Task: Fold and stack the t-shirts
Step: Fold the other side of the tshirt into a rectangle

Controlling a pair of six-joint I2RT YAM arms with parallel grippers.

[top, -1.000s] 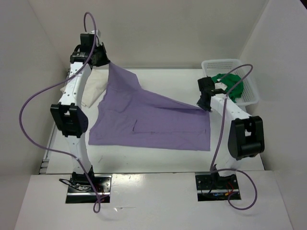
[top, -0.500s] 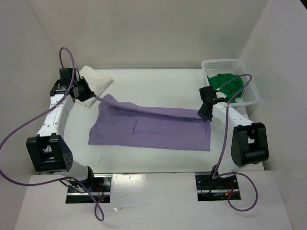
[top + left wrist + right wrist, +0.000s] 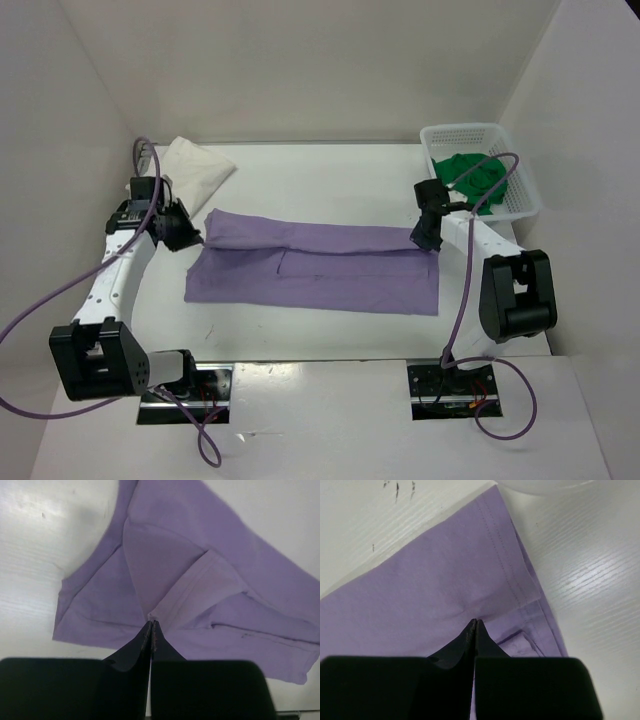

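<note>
A purple t-shirt (image 3: 315,265) lies on the white table, its far part folded over toward the front. My left gripper (image 3: 190,238) is above the table at the shirt's left end, shut on the purple t-shirt (image 3: 170,570); the pinched fold starts at its tips (image 3: 151,623). My right gripper (image 3: 428,240) is at the shirt's right end, shut on the same t-shirt (image 3: 435,580), its tips (image 3: 474,622) on the folded hem. A cream folded t-shirt (image 3: 190,165) lies at the far left. A green t-shirt (image 3: 475,175) is in the white basket (image 3: 520,205).
The white basket stands at the far right by the side wall. White walls enclose the table on three sides. Purple cables loop off both arms.
My left gripper has come down from high at the back left, drawing the shirt's far part over itself. The right gripper stayed at the right end.
</note>
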